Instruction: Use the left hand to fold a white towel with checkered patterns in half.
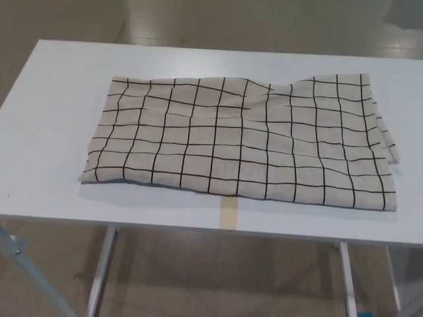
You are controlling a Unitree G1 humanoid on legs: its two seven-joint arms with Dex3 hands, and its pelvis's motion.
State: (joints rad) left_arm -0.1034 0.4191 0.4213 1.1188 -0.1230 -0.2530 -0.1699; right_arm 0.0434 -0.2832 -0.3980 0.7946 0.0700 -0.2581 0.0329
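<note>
Fingers of neither hand are on view, so you cannot tell their state; towel (241,137) lies on the white table (46,132), seemingly doubled already at its right edge; little apparently remains.

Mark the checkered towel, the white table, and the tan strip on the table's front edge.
checkered towel (241,139), head view, middle of the cloth.
white table (49,125), head view, bare top at left.
tan strip (229,212), head view, its middle.

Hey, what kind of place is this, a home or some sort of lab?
Probably a lab or workshop, not a home: a plain white table on metal legs, a bare polished floor, and only a checkered towel laid out.
</note>
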